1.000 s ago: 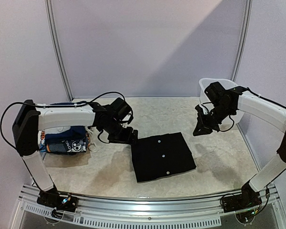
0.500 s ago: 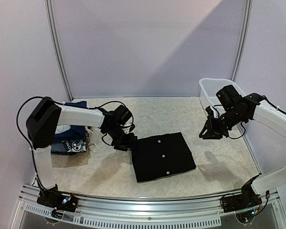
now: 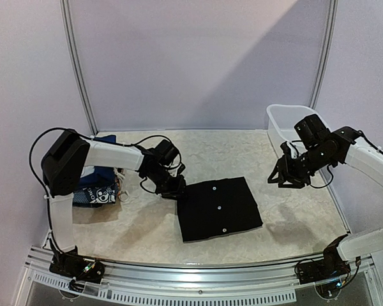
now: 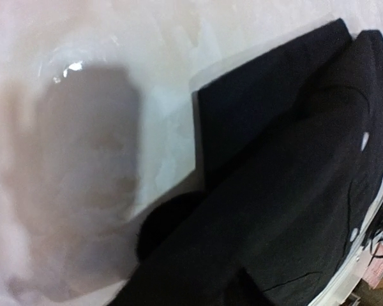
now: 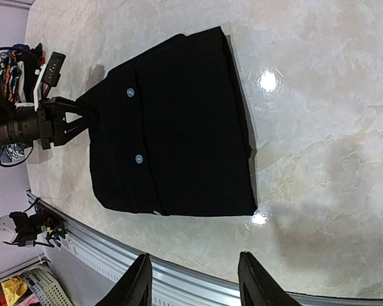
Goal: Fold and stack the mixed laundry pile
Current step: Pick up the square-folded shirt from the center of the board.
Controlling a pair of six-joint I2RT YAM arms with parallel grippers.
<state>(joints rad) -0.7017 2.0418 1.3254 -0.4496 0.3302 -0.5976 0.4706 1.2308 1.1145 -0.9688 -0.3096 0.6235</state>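
A folded black garment (image 3: 218, 209) with white buttons lies flat mid-table; it also shows in the right wrist view as the black garment (image 5: 179, 127). My left gripper (image 3: 177, 191) is low at its far-left corner, its fingers closing on the cloth edge, as the right wrist view of the left gripper (image 5: 86, 113) shows. In the left wrist view, black cloth (image 4: 293, 159) fills the lower frame and hides the fingers. My right gripper (image 3: 284, 178) hangs open above the table to the garment's right, with nothing between its fingers (image 5: 137, 280). The rest of the laundry pile (image 3: 96, 191), navy and cartoon-print, sits at far left.
A white plastic tub (image 3: 287, 121) stands at the back right, behind the right arm. The metal rail of the table's near edge (image 3: 198, 287) runs along the bottom. The left arm's cable (image 3: 124, 191) loops beside the pile.
My left gripper slid right onto the black garment's corner and is closing its jaws there. My right gripper opened and drifted slightly right.
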